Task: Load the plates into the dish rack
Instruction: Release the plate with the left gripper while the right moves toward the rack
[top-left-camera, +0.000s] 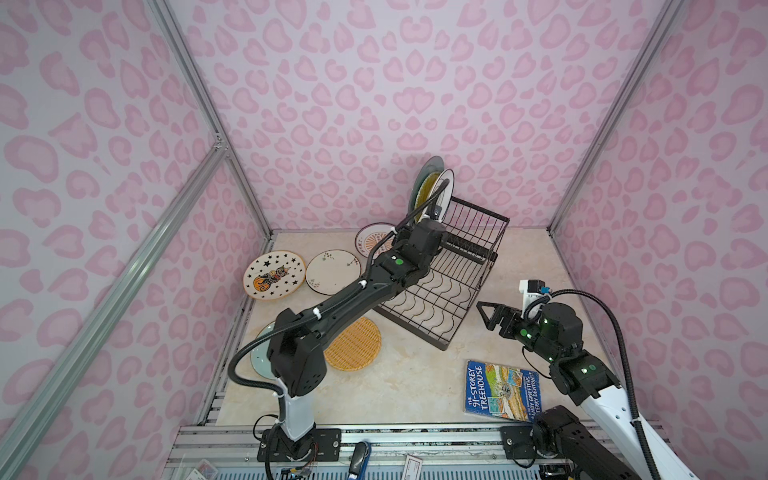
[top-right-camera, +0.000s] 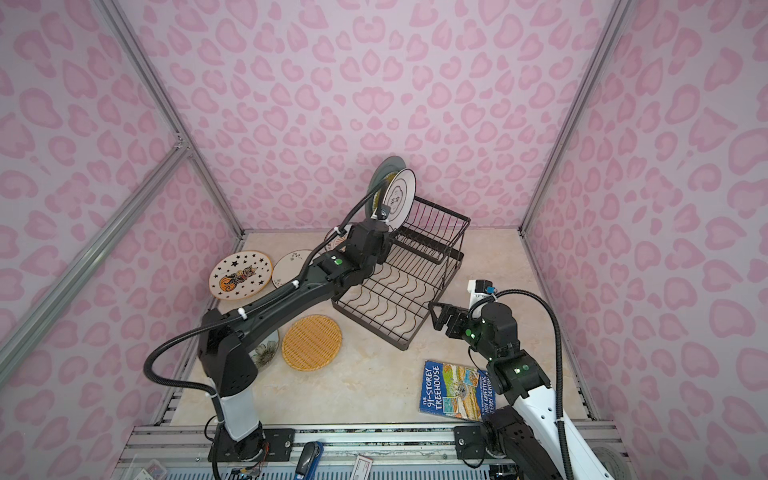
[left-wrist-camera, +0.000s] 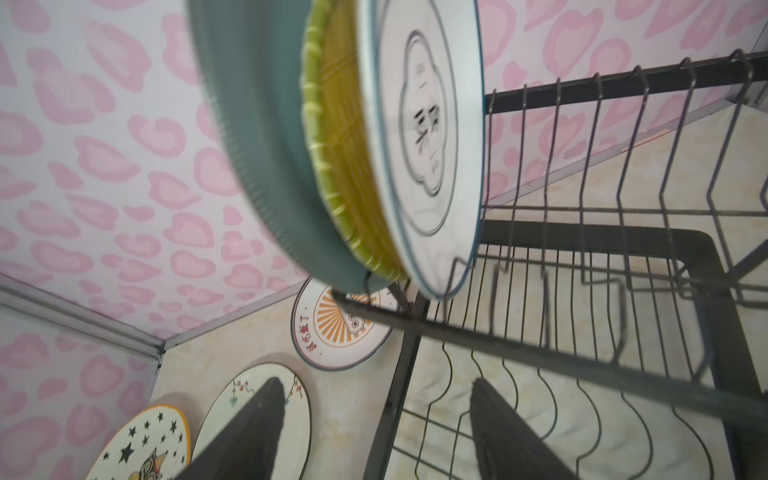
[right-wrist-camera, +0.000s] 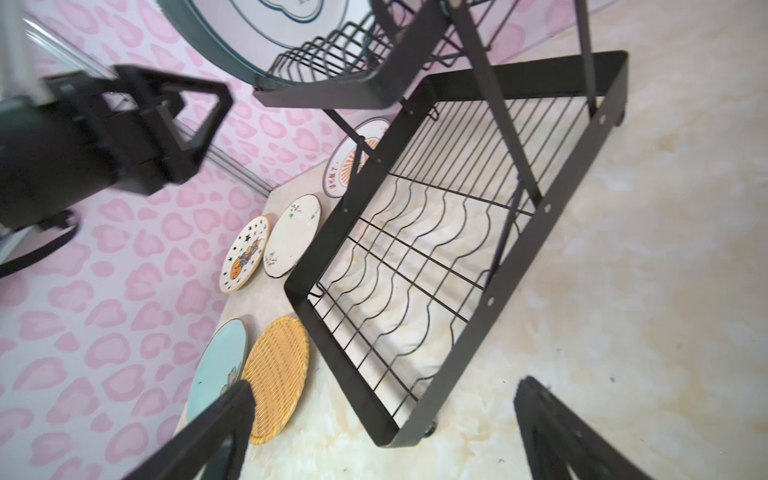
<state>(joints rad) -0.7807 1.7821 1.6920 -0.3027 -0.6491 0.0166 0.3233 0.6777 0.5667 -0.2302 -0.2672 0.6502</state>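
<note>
1. Pink blotched walls, pale marbled counter (top-left-camera: 395, 386); toward the back of it, dish rack (right-wrist-camera: 498, 303), black wire, raised basket over a wide tray.
2. Standing on edge in the raised basket, side by side: teal-grey plate (left-wrist-camera: 249, 145), yellow woven plate (left-wrist-camera: 336, 145), white ring plate (left-wrist-camera: 424, 137). No plate in the wide tray.
3. Flat on the counter beside the rack: sunburst plate (left-wrist-camera: 336, 328), sprig plate (top-left-camera: 332, 271), star plate (top-left-camera: 274, 274), orange woven plate (top-left-camera: 355, 345), pale green floral plate (right-wrist-camera: 216, 365), this last partly under the left arm in both top views.
4. Left fingers (left-wrist-camera: 257, 424) close by the ring plate, parted, nothing between them. Right fingers (right-wrist-camera: 216, 432) spread wide and empty, just off the rack's right side.
5. Step in hand, by judgement: letting go of the ring plate; three of eight loaded.
6. Next move, by judgement: back out clear of the basket wires without nudging the standing plates, then reach for a flat plate, sunburst nearest; calls for getting under a rim lying flush on the counter.
7. Off at the near right, blue book (top-left-camera: 500, 390), no part of the job.
</note>
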